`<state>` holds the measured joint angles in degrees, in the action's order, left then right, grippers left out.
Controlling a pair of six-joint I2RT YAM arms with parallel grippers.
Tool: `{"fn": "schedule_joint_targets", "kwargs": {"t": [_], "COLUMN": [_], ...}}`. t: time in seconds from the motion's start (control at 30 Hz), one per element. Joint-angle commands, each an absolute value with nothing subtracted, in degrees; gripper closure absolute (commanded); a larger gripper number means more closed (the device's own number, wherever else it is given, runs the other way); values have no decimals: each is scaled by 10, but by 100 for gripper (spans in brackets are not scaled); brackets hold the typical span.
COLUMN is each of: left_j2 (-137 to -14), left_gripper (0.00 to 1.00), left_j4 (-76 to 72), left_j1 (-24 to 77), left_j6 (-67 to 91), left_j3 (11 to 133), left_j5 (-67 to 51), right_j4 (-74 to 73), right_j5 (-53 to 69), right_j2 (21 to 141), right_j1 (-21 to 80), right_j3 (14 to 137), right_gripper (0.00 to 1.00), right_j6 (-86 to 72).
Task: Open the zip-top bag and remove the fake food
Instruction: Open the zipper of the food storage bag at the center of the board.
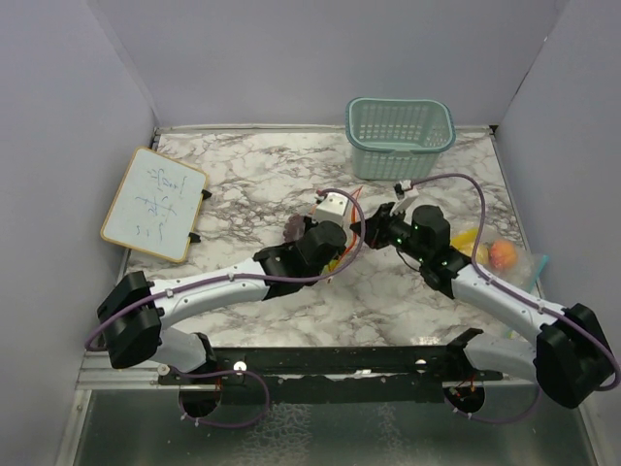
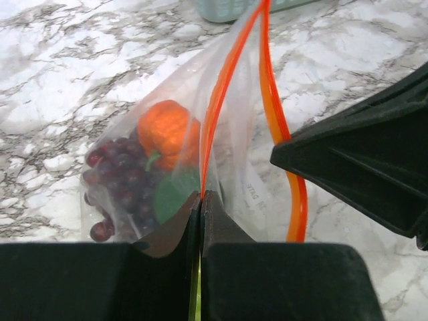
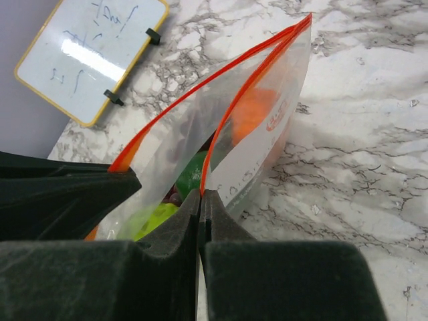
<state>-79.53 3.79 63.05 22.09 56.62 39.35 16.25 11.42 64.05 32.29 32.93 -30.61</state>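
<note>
Marble table, grey walls; basket at far edge, whiteboard at left. I see bag mid-table between grippers. Left gripper pinched on one zip lip, right gripper on the other; mouth parted. Left wrist gives me orange and grapes inside; only overhead shows peach in another bag at table's right. Zip line runs toward basket.
</note>
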Motion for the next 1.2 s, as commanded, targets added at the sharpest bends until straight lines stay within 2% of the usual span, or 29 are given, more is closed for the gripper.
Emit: {"fn": "schedule_joint_targets", "kwargs": {"t": [0.0,0.23,0.5,0.67,0.87,1.17], "left_j2": [-780,-663,-557,-530,-594,-720], "left_gripper": [100,100,100,100,100,100], "left_j4": [32,53,205,248,188,45], "left_j1": [580,484,442,439,439,440], "left_j6": [221,245,213,189,207,273], "left_j3": [559,497,572,629,589,509], "left_j5": [360,331,450,471,415,307], "right_j4": [165,205,192,184,140,128], "right_j5": [146,163,203,209,136,92], "right_j2": [704,845,1039,1063,1022,871], "right_j1": [327,395,501,508,505,424], "right_j3": [379,487,761,831,753,491], "right_gripper": [98,98,98,98,98,98], "right_j6": [-286,-292,-288,-285,-254,-277]}}
